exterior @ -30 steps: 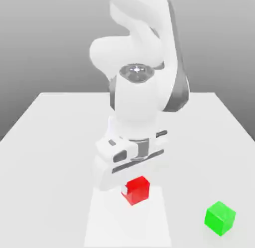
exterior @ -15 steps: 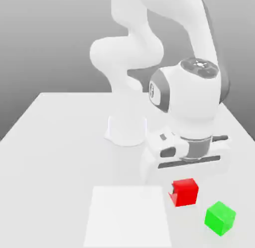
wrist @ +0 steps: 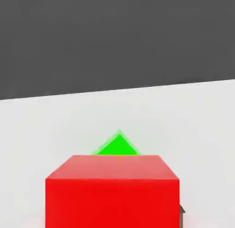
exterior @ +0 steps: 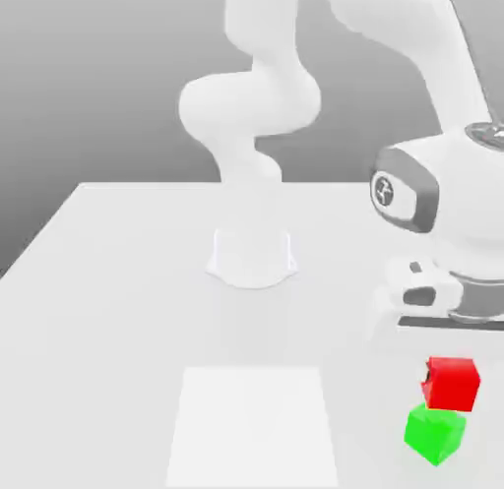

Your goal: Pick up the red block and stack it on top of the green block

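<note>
- At the left and centre of the exterior view lies the white table (exterior: 118, 310), with a paler square patch (exterior: 254, 423) low in the middle – nothing of the task is there.
- At the right edge the arm's hand hangs over the blocks; the gripper (exterior: 451, 364) points down, and its fingers are closed only to the block's width, shut on the red block (exterior: 452, 383).
- The red block is in the lower right, lifted off the table, between the fingers. Directly under it, near the bottom right corner, sits the green block (exterior: 433, 433); I cannot tell if the two touch.
- In the hand view the red block (wrist: 112, 195) is close in front, and a corner of the green block (wrist: 117, 147) shows behind it.
- Step in hand, as I judge: carrying is over and placing begins – the next move calls for centring, lowering gently, then opening.
</note>
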`<state>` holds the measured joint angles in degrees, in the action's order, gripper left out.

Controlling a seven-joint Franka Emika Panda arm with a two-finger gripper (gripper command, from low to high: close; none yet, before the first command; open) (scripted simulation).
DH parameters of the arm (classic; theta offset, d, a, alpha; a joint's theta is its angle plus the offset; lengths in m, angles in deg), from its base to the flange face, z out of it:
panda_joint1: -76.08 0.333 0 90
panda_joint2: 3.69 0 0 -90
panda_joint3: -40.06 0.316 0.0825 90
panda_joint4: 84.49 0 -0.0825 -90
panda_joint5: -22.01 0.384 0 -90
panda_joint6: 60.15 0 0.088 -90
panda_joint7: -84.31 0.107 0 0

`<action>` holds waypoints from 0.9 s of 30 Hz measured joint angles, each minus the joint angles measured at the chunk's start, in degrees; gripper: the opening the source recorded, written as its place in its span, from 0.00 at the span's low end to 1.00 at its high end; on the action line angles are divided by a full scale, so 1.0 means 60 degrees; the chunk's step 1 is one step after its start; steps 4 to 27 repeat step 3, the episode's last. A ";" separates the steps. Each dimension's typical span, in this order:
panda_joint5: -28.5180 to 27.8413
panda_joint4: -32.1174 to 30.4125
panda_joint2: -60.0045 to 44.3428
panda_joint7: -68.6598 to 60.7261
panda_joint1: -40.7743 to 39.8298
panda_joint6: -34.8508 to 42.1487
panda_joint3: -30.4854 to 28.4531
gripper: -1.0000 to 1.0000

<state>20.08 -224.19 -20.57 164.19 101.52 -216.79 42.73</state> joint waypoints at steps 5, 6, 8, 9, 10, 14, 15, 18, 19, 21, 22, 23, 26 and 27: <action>0.0000 0.0000 0.0000 0.0000 0.0000 -0.0001 0.0000 1.00; 0.0000 0.0000 0.0000 0.0000 0.0000 -0.0001 0.0000 1.00; 0.0000 0.0000 0.0000 0.0000 0.0000 -0.0001 0.0000 1.00; 0.0000 0.0000 0.0000 0.0000 0.0000 -0.0001 0.0000 1.00; 0.0000 0.0000 0.0000 0.0000 0.0000 -0.0001 0.0000 1.00; 0.0000 0.0000 0.0000 0.0000 0.0000 -0.0001 0.0000 1.00; 0.0000 0.0000 0.0000 0.0000 0.0000 -0.0001 0.0000 1.00; 0.0000 0.0000 0.0000 0.0000 0.0000 -0.0001 0.0000 1.00; 0.0000 0.0000 0.0000 0.0000 0.0000 -0.0001 0.0000 1.00; 0.0000 0.0000 0.0000 0.0000 0.0000 -0.0001 0.0000 1.00; 0.0000 0.0000 0.0000 0.0000 0.0000 -0.0001 0.0000 1.00; 0.0000 0.0000 0.0000 0.0000 0.0000 -0.0001 0.0000 1.00; 0.0000 0.0000 0.0000 0.0000 0.0000 -0.0001 0.0000 1.00; 0.0000 0.0000 0.0000 0.0000 0.0000 -0.0001 0.0000 1.00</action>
